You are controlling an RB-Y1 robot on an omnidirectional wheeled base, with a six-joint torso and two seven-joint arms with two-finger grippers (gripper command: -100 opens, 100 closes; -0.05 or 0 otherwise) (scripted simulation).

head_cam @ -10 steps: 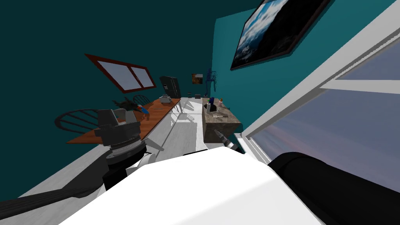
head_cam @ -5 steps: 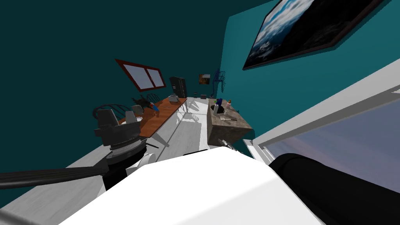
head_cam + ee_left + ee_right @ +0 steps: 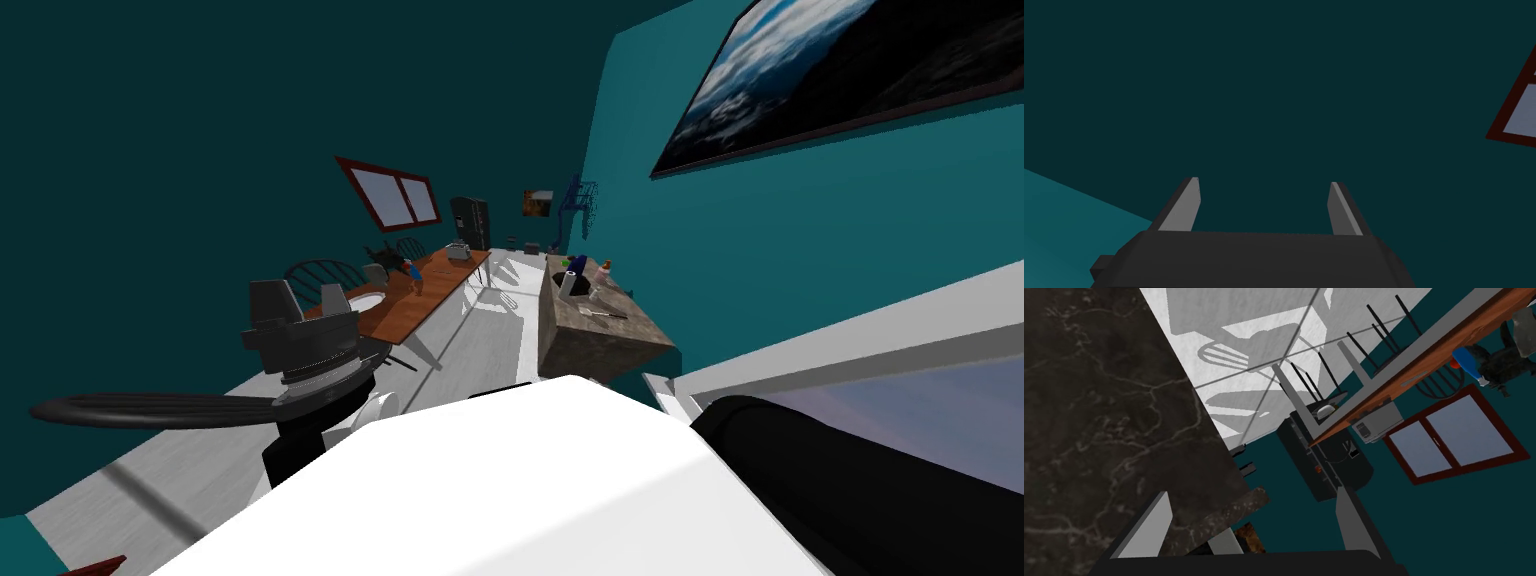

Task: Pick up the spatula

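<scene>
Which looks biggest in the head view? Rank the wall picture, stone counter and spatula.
1. wall picture, by far, though it hangs nearer the camera.
2. stone counter.
3. spatula, a small thing lying on that counter.

The robot is moving on and its head view is swinging, so the whole scene is sliding rightward. The stone surface point(image 3: 600, 340) carrying the spatula point(image 3: 601, 313) is drawing nearer and shifting right. The long brown surface point(image 3: 425, 295) and the red-framed window point(image 3: 395, 193) are following it, and the wall picture point(image 3: 850, 80) is climbing toward the upper right corner. The white-framed window point(image 3: 860, 330) is slipping away to the lower right, while a dark chair back point(image 3: 150, 408) is swinging across at the left.
</scene>
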